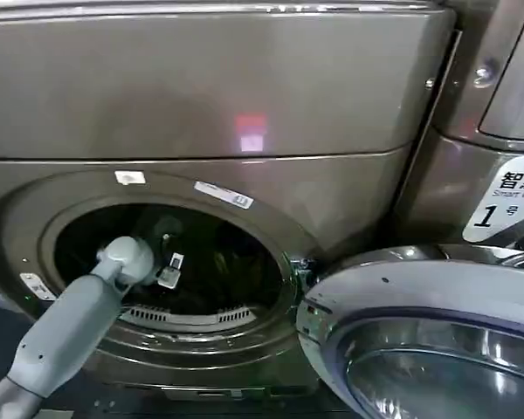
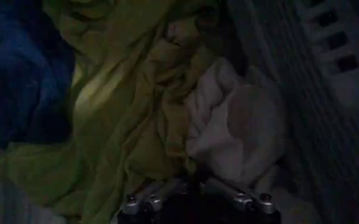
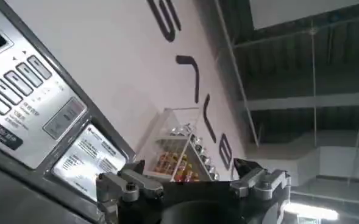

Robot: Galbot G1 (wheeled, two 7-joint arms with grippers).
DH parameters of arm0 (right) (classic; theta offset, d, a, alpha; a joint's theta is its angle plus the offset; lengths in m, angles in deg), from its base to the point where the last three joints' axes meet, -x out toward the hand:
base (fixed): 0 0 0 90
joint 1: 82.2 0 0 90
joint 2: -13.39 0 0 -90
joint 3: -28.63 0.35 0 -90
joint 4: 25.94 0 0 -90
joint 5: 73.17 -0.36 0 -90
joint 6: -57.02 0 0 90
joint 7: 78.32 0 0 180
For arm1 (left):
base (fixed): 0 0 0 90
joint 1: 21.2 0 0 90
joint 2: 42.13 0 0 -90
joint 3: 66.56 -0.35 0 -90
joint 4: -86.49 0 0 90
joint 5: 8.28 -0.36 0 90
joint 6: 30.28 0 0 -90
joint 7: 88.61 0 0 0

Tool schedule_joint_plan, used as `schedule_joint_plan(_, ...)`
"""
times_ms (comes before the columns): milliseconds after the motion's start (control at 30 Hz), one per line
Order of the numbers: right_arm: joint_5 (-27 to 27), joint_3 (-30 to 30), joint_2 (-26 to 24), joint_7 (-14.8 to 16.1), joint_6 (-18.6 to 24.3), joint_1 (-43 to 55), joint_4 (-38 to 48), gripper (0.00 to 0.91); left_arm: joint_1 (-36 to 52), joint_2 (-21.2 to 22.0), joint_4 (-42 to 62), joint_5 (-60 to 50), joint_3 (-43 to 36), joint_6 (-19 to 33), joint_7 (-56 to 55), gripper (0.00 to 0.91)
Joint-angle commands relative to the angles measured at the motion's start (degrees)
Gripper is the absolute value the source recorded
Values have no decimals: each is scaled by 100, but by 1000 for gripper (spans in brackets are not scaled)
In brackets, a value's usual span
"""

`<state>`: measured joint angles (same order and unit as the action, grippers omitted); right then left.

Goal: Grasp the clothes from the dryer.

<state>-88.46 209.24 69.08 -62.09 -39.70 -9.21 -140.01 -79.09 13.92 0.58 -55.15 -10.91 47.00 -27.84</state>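
The left gripper is deep inside the big bronze-grey front-loading dryer, past its round porthole, so the head view hides its fingers in the dark drum; whether it is clenched or released I cannot tell. Just beyond it, inside the drum, the clothes lie bunched: a yellow-green garment touching a white-grey one, a dark navy one beside. The silver-rimmed glass door hangs open. The right gripper, its jaws spread and empty, points up beside a control panel.
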Motion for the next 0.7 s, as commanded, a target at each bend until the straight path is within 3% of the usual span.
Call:
schedule_joint_plan(33,-58,41,-26,1,7,-25,36,907,-222,318,-343,665,95,-1768,-2460,0)
schedule_joint_plan(167,-126,93,-70,-8,5,-42,72,907,-456,620,-500,1431,486,-2189,-3900,0)
schedule_joint_plan(367,-184,156,-117,-51,0,-71,117,907,-1384,1169,-1267,2702,1500,-2173,-5398,0)
schedule_joint_plan(500,-182,129,-104,-72,-6,-53,100,907,-2177,1781,-1774,3468,2324,-1900,-6018,0)
schedule_joint_plan(700,-179,116,-36,-91,-3,-45,62,907,-2921,2609,-2457,4555,2986,-1048,-6447,0)
